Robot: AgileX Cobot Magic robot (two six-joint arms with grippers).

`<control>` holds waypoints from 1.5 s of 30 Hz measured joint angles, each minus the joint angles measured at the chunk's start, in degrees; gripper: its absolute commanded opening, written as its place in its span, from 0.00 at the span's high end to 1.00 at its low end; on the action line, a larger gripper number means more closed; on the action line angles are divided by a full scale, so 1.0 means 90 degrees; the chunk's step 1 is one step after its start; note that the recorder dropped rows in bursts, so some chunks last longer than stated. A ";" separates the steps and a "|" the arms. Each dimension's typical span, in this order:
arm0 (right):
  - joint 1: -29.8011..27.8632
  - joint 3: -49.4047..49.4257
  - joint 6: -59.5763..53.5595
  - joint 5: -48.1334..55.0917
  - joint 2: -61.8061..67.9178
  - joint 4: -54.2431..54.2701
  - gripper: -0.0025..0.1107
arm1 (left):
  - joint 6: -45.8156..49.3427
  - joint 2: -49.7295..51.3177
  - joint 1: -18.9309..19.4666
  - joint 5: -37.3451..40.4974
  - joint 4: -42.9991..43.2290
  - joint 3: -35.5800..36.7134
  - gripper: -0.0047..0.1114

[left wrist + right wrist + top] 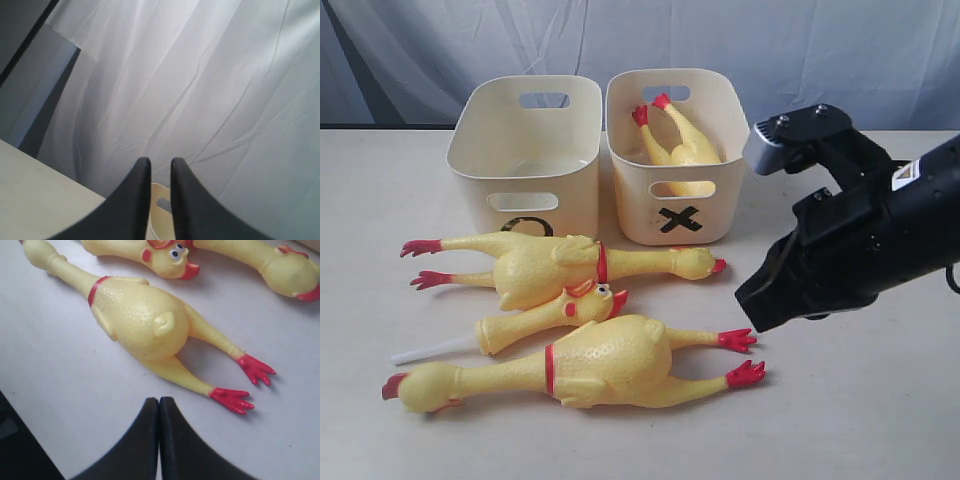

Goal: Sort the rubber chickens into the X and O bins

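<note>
One rubber chicken [678, 145] is in the X bin [640, 205], head down, with its red feet up by the far wall. The O bin [520, 165] stands just beside it, on its left in the exterior view.

Three more lie on the table [840, 420] in front of the bins. The back chicken [550, 268] is large, with a red neck band, its head toward the X bin and its feet pointing left. The small chicken [535, 322] lies in the middle, its face between the other two. The front chicken [605, 362] is large too, turned the other way (head left, feet right).

My right gripper [752, 305] hangs above the table just right of the front chicken's feet. Its fingers [172, 440] are pressed together with nothing between them.

My left gripper [160, 162] does not show in the exterior view. Its own camera shows the fingers [135, 200] slightly parted and empty, aimed at the white curtain [200, 90]. A cream bin rim [161, 192] shows between them, but I cannot tell which bin.
</note>
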 measured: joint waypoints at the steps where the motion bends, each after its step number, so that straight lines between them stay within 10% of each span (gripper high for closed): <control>1: 0.0000 0.0018 0.0000 -0.0015 -0.0064 0.0014 0.99 | 0.0000 0.0131 -0.0120 0.0000 0.0000 -0.0098 0.76; 12: 0.0000 0.0058 0.0013 -0.0004 -0.0577 0.0143 0.99 | -0.0034 0.2306 -0.1888 0.0000 0.1007 -0.0972 0.66; 23: 0.0000 0.0182 0.0049 0.0151 -0.0917 -0.0001 0.99 | -0.0022 0.4878 -0.3593 0.0046 0.3940 -0.1540 0.66; 29: 0.0000 0.0426 0.0049 -0.0003 -0.1059 -0.0026 0.99 | -0.0009 0.6088 -0.3895 -0.0288 0.5962 -0.1577 0.65; 45: 0.0000 0.0436 0.0077 -0.0153 -0.1073 -0.0026 0.99 | -0.0055 0.8120 -0.4188 -0.0932 0.6310 -0.1591 0.45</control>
